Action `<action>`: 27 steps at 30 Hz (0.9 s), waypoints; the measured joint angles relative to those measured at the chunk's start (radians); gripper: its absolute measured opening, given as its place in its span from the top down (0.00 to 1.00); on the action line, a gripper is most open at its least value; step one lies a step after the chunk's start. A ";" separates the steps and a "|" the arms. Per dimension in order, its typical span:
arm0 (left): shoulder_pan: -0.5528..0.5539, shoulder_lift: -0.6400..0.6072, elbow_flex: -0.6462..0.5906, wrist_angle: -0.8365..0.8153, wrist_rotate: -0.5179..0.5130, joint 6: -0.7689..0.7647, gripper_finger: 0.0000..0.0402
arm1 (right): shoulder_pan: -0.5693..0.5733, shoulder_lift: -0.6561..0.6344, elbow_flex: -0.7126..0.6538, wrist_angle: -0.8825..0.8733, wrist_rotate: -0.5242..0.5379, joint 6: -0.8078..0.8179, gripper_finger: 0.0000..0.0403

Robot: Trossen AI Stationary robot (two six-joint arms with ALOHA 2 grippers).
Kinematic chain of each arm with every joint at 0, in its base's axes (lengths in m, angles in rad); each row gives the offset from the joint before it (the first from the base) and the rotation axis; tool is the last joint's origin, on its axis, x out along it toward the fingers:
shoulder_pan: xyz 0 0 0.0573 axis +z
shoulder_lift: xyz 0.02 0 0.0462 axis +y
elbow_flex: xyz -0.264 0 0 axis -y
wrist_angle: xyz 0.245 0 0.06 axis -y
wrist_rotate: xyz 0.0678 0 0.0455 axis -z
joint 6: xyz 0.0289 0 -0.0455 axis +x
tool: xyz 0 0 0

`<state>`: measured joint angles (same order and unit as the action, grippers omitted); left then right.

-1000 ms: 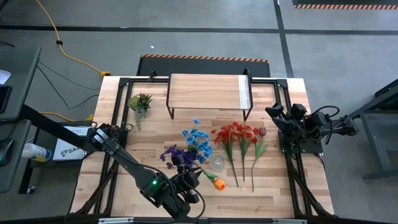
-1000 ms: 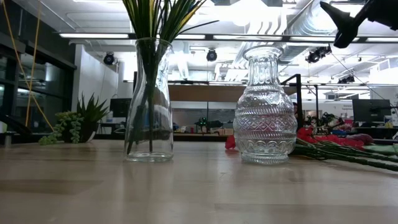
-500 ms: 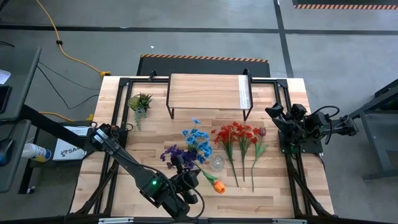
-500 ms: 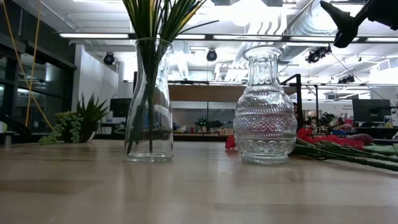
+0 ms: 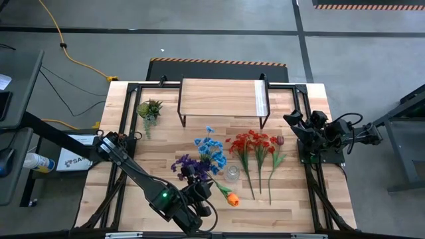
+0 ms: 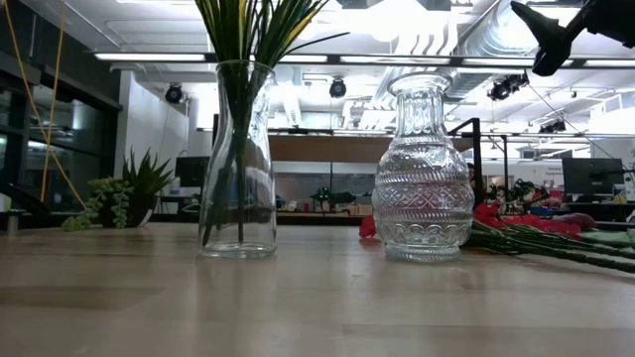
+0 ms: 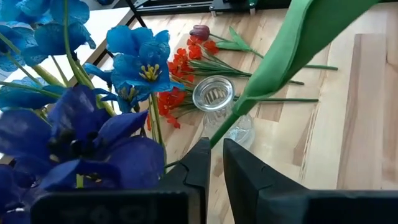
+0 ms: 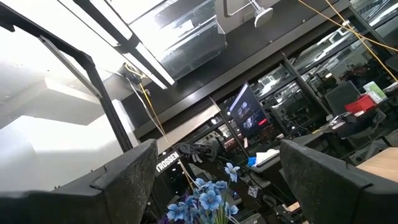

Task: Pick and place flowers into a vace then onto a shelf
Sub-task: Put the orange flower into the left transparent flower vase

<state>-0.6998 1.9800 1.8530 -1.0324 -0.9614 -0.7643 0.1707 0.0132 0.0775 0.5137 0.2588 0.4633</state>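
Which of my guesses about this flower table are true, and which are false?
1. The left gripper is shut on the stem of the orange flower. True.
2. The right gripper holds a red flower. False: it waits open and empty at the table's right edge.
3. The patterned glass vase has no flowers in it. True.
4. The red flowers stand in a vase. False: they lie flat on the table.
5. The shelf carries a vase. False: its top is bare.
6. A small green potted plant sits left of the shelf. True.
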 joint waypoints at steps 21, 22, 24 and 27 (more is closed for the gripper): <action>0.000 0.000 0.000 0.071 -0.012 0.037 0.85 | 0.000 0.000 0.000 0.000 0.000 0.000 0.19; 0.000 0.000 0.000 0.073 -0.015 0.037 0.86 | 0.000 0.000 0.000 0.001 0.000 0.000 0.19; 0.000 0.000 0.000 0.073 -0.017 0.037 0.86 | 0.000 0.000 0.000 0.001 0.000 0.000 0.19; 0.007 0.000 0.000 0.072 -0.016 0.038 0.87 | 0.000 0.000 0.000 0.001 0.000 0.000 0.19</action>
<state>-0.6931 1.9800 1.8530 -0.9600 -0.9773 -0.7267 0.1707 0.0132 0.0775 0.5144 0.2591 0.4636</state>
